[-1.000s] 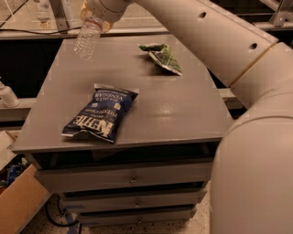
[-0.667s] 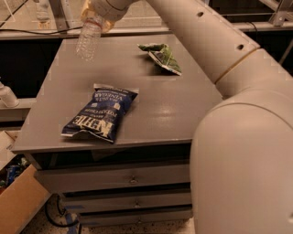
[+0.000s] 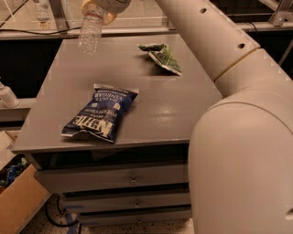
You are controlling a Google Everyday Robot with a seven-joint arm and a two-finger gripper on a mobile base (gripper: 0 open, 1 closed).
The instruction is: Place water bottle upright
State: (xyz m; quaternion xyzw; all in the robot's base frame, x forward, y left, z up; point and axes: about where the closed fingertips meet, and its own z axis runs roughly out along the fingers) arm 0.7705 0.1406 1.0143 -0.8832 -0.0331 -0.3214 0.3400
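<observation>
The water bottle (image 3: pixel 89 33) is a small clear ribbed plastic bottle. It hangs tilted above the far left part of the grey table (image 3: pixel 183 109), its upper end inside my gripper (image 3: pixel 97 8) at the top edge of the view. The gripper is shut on the bottle's upper end and is partly cut off by the frame. My large cream arm (image 3: pixel 229 91) runs from the gripper down the right side of the view.
A blue Kettle chip bag (image 3: pixel 99 114) lies flat on the front left of the table. A green snack bag (image 3: pixel 161 56) lies at the back right. A cardboard box (image 3: pixel 18 201) stands on the floor at left. Drawers sit under the tabletop.
The bottle and gripper stay over the table's far left corner. The arm's elbow has swung closer to the camera and fills more of the right side.
</observation>
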